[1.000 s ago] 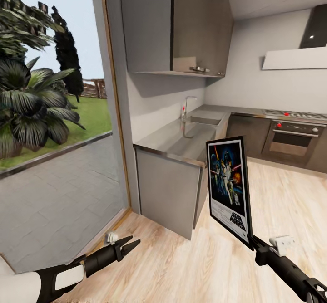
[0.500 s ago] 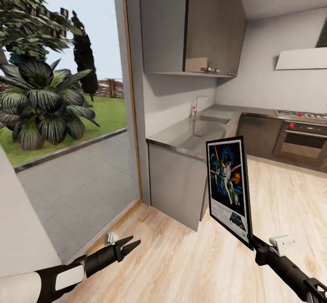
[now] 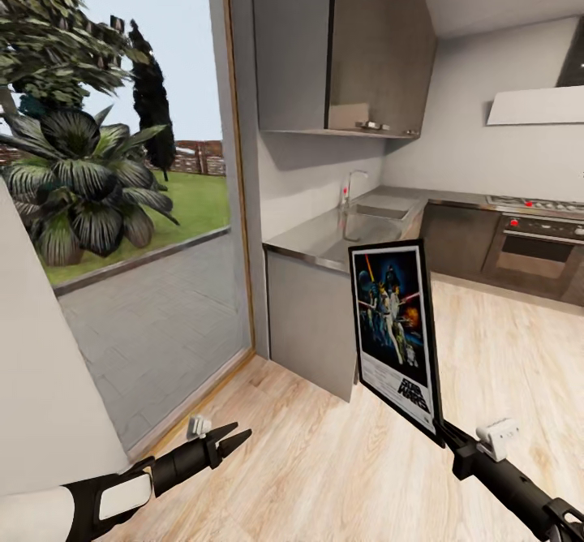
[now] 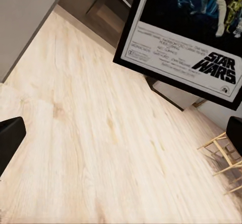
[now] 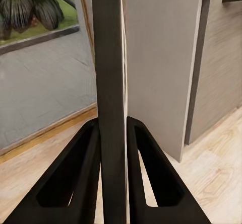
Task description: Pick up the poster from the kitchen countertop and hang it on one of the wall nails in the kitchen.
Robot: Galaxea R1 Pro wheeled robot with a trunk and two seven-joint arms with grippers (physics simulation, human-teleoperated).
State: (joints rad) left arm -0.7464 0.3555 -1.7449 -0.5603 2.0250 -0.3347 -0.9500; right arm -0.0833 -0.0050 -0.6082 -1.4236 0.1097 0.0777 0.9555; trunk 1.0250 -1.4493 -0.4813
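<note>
Right claw (image 3: 444,438) clamps poster (image 3: 396,327) at lower corner; in right wrist view both fingers (image 5: 80,173) press thin black frame edge-on. Poster held upright, slightly tilted, above wood floor (image 3: 341,461), probably so it travels clear of table (image 3: 324,242) toward wall nail. Nail not visible. Left claw (image 3: 231,436) free, fingers wide apart, holds nothing. Poster: flat rectangle, white border, dark blue artwork. Table: glossy grey slab, inset sink (image 3: 377,211).
</note>
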